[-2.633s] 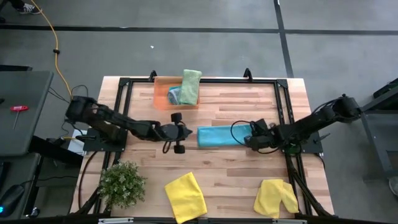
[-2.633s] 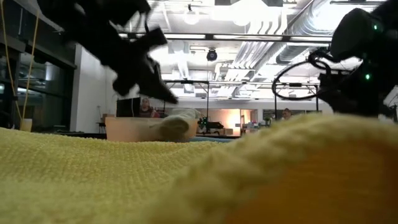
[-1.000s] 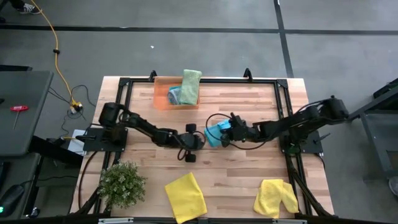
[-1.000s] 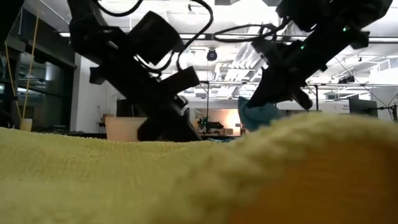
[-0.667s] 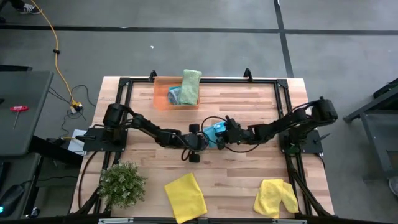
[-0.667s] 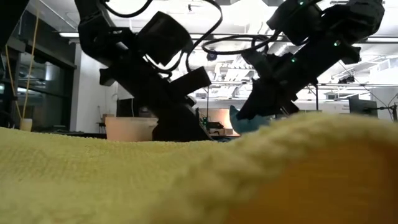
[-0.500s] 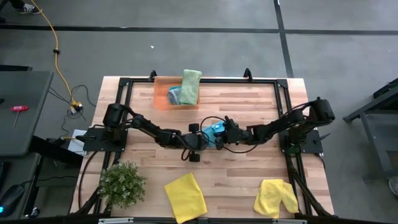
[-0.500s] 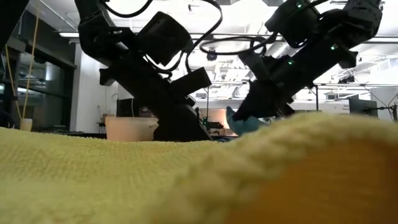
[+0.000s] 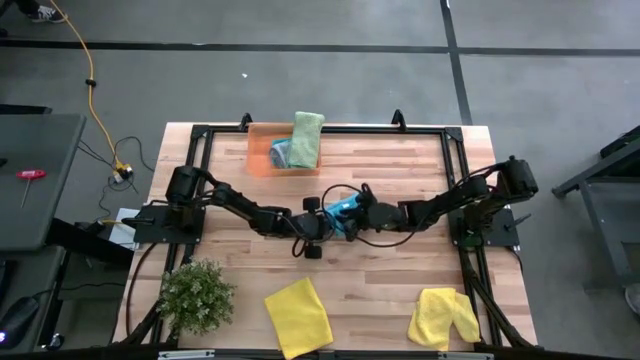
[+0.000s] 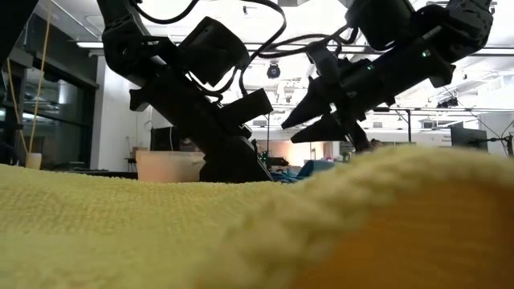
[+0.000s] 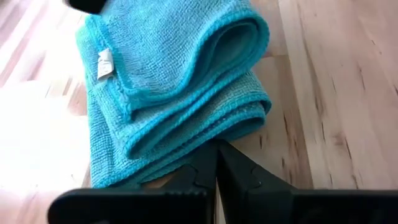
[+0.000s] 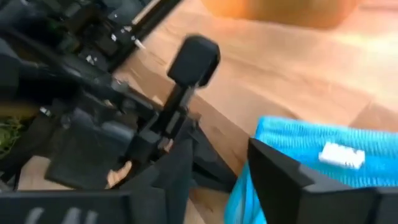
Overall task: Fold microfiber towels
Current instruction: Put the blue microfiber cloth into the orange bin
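High view: take the teal towel (image 9: 344, 209) at the middle of the wooden surface (image 9: 400, 280) as your landmark. Well to its left and nearer the front edge you see the small bushy plant (image 9: 196, 294). Between the plant and the towel your left arm reaches in, and the left end effector (image 9: 322, 226) sits at the towel's left edge with its fingers pressed together; in the left wrist view the fingertips (image 11: 214, 163) meet right at the folded towel's lower hem, touching it, though you cannot tell whether any cloth is pinched between them. The towel itself lies doubled over in soft layers, its white label (image 11: 104, 63) facing up.

Behind the towel, near the back edge, the orange tray (image 9: 262, 152) carries a light green towel (image 9: 306, 138) and a blue one beside it. In front of the towel lies one yellow towel (image 9: 298, 316).

Just right of the towel, the right end effector (image 9: 356, 218) hangs with its fingers spread apart and nothing between them; the low view shows the two fingers splayed above the cloth. Farther right and forward rests the second yellow towel (image 9: 443, 318).
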